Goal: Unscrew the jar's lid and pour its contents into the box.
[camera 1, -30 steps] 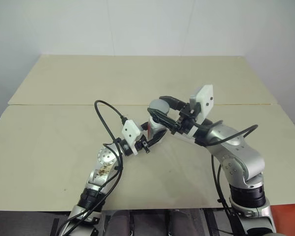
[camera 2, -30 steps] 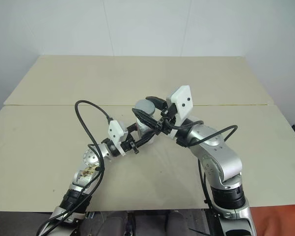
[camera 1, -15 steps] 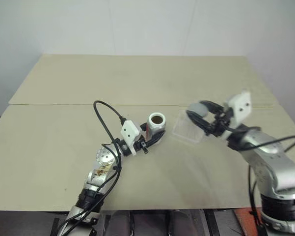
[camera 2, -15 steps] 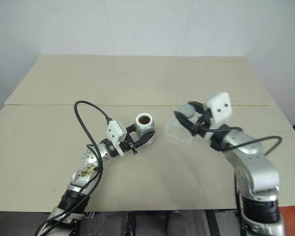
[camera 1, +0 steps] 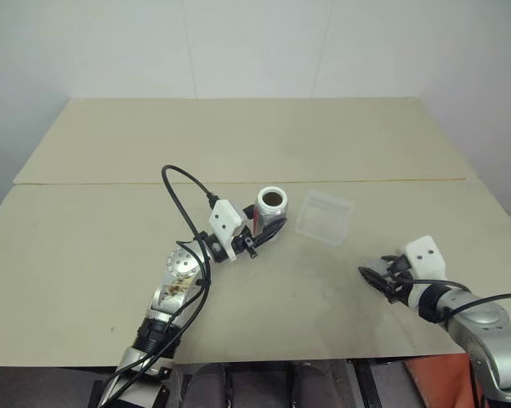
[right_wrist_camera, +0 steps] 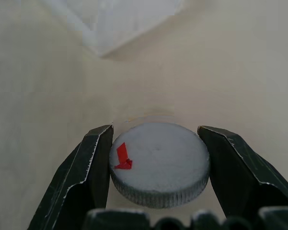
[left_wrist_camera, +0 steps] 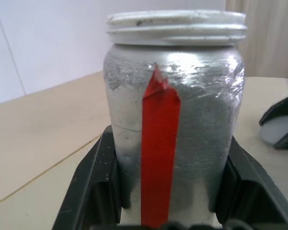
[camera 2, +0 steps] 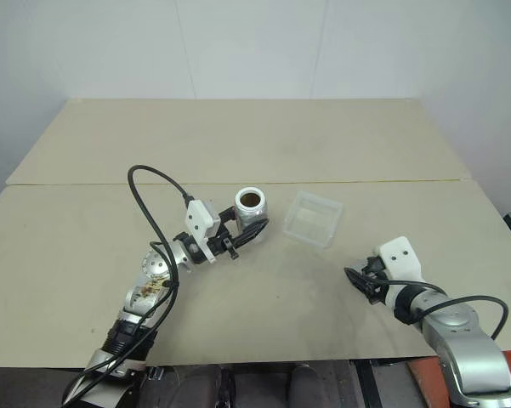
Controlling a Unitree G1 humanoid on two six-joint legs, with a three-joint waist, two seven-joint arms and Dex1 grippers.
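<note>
The silvery jar (camera 1: 269,212) with its red vertical mark (left_wrist_camera: 159,143) stands upright above the table's middle, and my left gripper (camera 1: 264,231) is shut on its body. Its mouth is uncovered and the brown contents (camera 1: 272,200) show inside. The clear box (camera 1: 325,217) lies on the table just right of the jar. Low over the front right of the table, my right gripper (camera 1: 376,279) is shut on the grey lid (right_wrist_camera: 159,163), whose red mark faces up. Whether the lid touches the table I cannot tell.
The tan table (camera 1: 238,136) has a seam running across it behind the jar and box. A black cable (camera 1: 180,191) loops up from my left arm. The table's right edge is close to my right arm.
My right gripper has carried the lid off the jar, to the right and down toward the table's front right. The jar's mouth is now uncovered. The left gripper and jar stayed put.
</note>
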